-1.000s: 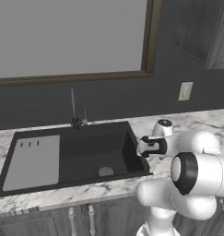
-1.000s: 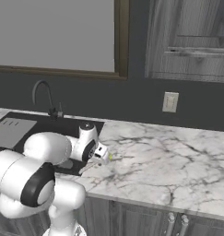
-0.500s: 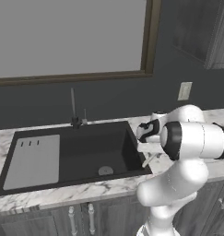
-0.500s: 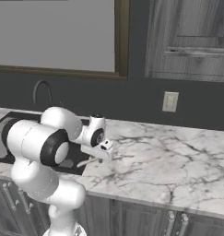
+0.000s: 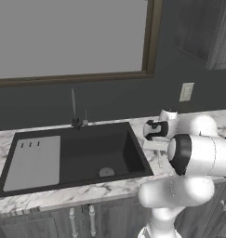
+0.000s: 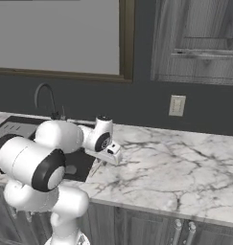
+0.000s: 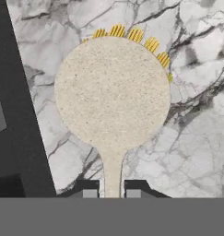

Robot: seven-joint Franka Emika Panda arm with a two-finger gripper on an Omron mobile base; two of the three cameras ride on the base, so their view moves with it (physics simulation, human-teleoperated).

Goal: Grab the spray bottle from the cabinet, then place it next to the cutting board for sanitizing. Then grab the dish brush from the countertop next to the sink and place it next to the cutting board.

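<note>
A simulated kitchen with a white robot arm working at a white marble counter point(image 6: 185, 172) veined in grey. A dark rectangular sink point(image 5: 86, 155) is set into the counter, with a paler grey drainer panel point(image 5: 33, 162) on its left side and a thin dark faucet point(image 5: 75, 109) behind it. Above the sink hangs a large window with a brown frame point(image 5: 154, 37), and a pale wall outlet point(image 6: 177, 105) sits on the dark wall to the right. Grey wood-grain wall cabinets point(image 6: 199, 40) hang at upper right, and grey base cabinets point(image 6: 137, 227) run below the counter.

The arm bends low over the counter just beside the right edge of the sink. From the left base camera the wrist points down at the counter strip between the sink and the arm's own body.

The camera on the hand point(image 7: 112, 193) looks straight down at the dish brush point(image 7: 112, 92). Its round, pale beige head is seen from the back, with short yellow bristles point(image 7: 132, 34) fanning out past the far rim. The head lies over the marble, close to the dark sink edge point(image 7: 16, 115) on one side. A slim pale handle runs from the head back toward the camera and passes between the two dark fingertips point(image 7: 88, 190). The hand is closed on this handle, one fingertip pressed against each side of it.
</note>
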